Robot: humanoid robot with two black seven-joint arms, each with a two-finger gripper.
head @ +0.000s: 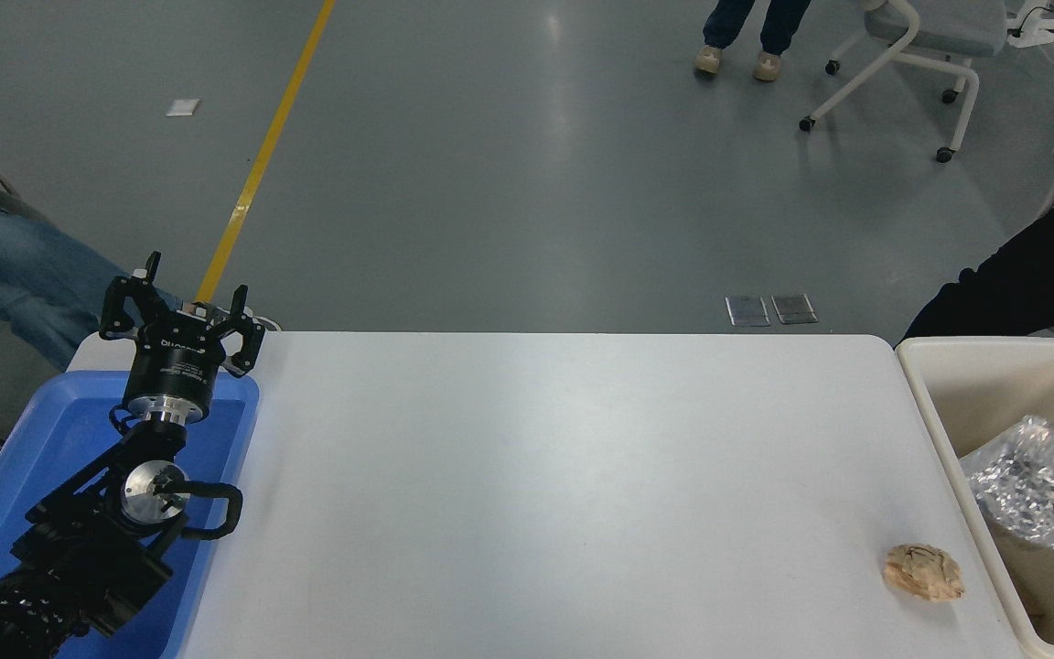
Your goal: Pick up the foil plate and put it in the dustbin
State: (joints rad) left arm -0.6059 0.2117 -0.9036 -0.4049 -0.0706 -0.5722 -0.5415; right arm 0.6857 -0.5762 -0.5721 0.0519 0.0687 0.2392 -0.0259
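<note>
Foil plate lies in dustbin, well apart from spread-fingered left gripper.

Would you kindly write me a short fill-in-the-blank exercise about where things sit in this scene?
1. The foil plate lies inside the ____.
2. The crumpled paper wad rests on the white ____.
3. The left pincer is raised above the ____ tray.
4. The robot's ____ arm is out of view.

Missing words: dustbin; table; blue; right.
</note>
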